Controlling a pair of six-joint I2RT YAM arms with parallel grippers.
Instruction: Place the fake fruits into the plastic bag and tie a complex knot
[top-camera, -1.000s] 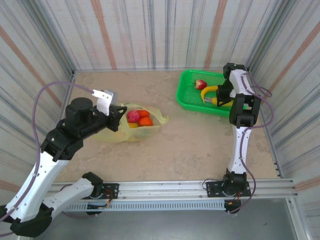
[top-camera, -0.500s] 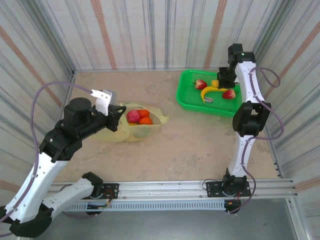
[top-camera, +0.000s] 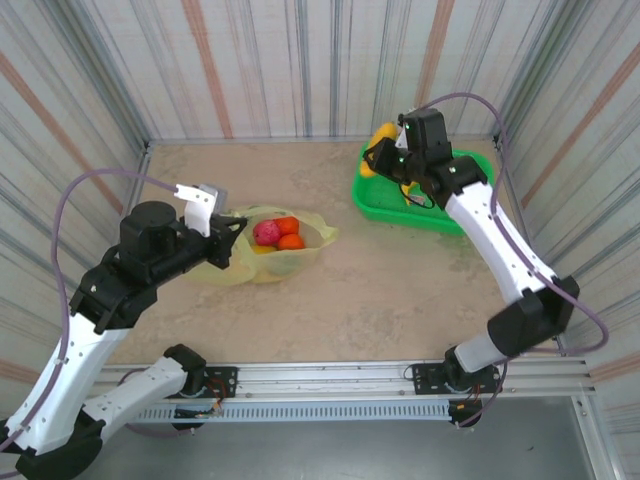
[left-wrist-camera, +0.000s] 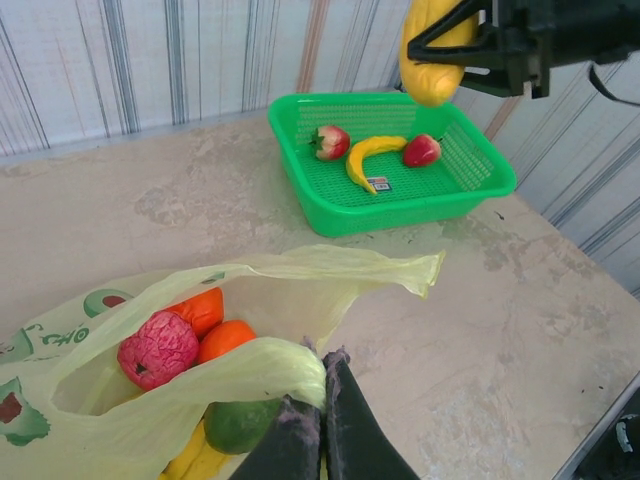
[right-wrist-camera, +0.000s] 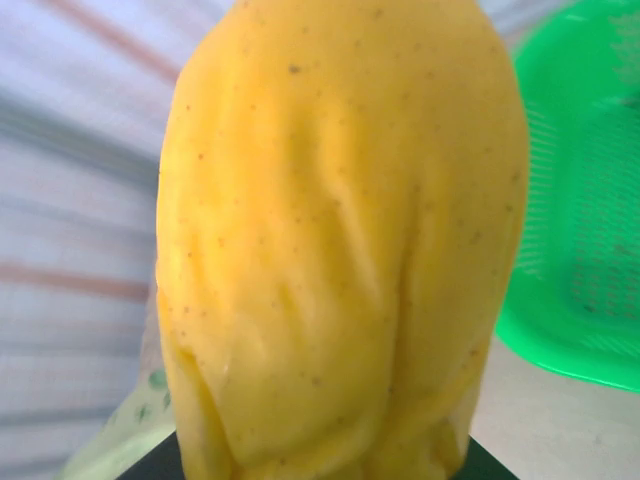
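Observation:
The plastic bag lies open on the table left of centre. My left gripper is shut on its near rim and holds the mouth open. Inside lie a pink-red fruit, two orange balls, a dark green piece and a yellow banana. My right gripper is shut on a fat yellow fake fruit, held in the air over the green basket's left end. That same fruit hangs above the basket in the left wrist view.
The green slotted basket stands at the back right, holding a banana and two red fruits. Striped walls close in the back and both sides. Bare tabletop lies between bag and basket.
My right arm has lifted the yellow fruit out of the basket and swung left, from the basket's right end to above its left end. The left gripper still holds the bag's rim.

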